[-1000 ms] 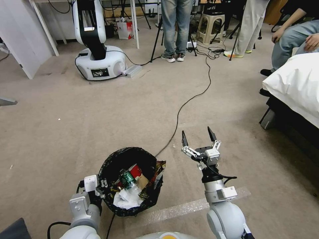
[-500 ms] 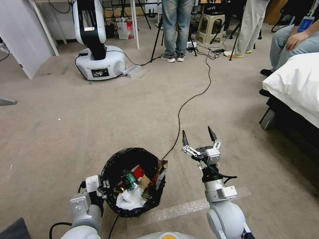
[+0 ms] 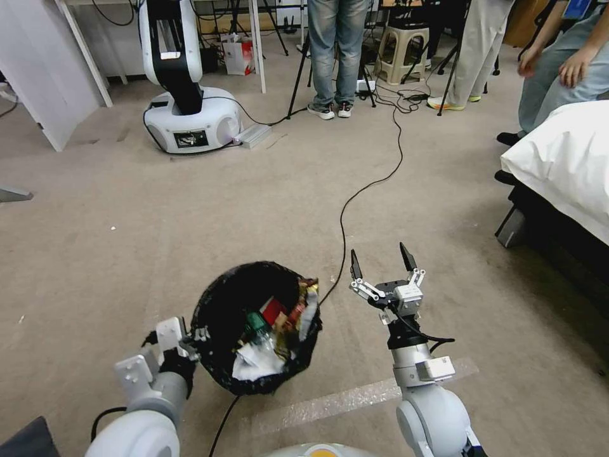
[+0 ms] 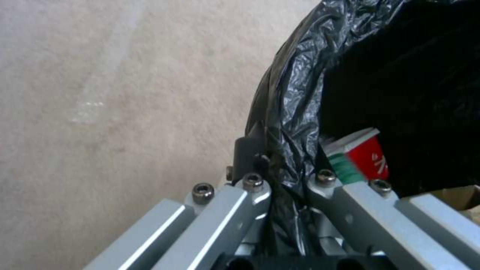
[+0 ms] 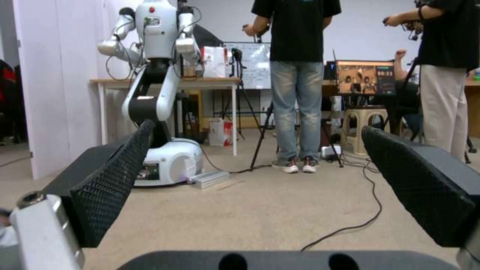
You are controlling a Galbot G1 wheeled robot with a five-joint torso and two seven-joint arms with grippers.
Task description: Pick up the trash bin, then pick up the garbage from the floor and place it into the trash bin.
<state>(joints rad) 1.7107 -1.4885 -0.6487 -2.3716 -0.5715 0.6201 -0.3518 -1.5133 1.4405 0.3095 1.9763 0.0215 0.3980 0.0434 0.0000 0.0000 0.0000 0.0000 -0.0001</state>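
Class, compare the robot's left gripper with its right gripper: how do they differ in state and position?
The left gripper is shut on the rim of the trash bin; the right gripper is open and holds nothing. The left sits at the bin's edge, the right hangs over bare floor beside it. Both point forward.

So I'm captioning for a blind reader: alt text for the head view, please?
The left gripper is clamped on the rim of a black-lined trash bin full of garbage, over beige floor. The right gripper hangs beside it, jaws open and empty.

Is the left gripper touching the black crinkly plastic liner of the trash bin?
Touching. In the left wrist view, the left gripper has its jaws closed on the liner folded over the rim.
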